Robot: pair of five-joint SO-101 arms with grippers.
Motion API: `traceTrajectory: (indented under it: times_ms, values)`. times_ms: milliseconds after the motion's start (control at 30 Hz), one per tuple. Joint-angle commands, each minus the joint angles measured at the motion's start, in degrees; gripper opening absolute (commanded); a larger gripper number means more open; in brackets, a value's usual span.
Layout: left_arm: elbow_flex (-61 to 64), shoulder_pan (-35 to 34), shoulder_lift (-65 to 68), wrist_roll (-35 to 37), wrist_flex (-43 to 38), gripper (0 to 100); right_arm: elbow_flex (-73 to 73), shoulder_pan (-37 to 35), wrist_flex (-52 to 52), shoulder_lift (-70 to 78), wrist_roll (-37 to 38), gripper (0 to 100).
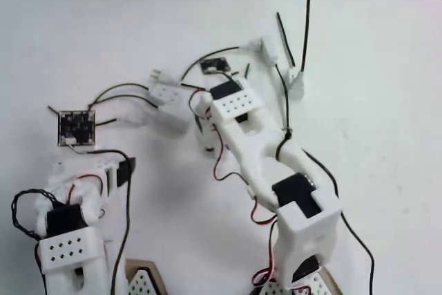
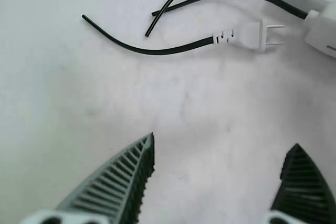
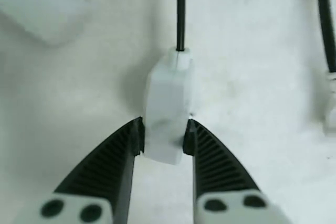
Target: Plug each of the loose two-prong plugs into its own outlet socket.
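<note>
The left gripper (image 2: 224,144) hangs with its jaws wide apart over the white table (image 2: 79,103). Beyond lies a white two-prong plug (image 2: 249,35) on black cord, its prongs just short of a white outlet block (image 2: 325,32). The right gripper (image 3: 164,129) clamps a white plastic cord-end block (image 3: 168,87).

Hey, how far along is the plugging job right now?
Done: nothing seen plugged in. One plug lies loose on the table, prongs bare, just short of a socket. In hand: the right gripper is closed on a white cable end; plug or socket, I cannot tell. The left gripper is open over bare table. Left: every insertion.
</note>
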Motion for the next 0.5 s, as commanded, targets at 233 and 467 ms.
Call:
traceTrajectory:
  times_ms: [233, 467]
  values:
    - [-0.2, -0.3, -0.7, -0.2, -1.1, 37, -0.1, 5.3, 2.5, -7.3, 0.1, 18.3]
    - [-0.1, -0.3, -0.7, -1.7, -1.1, 37, -0.1, 11.0, 2.4, -7.3, 2.3, 18.4]
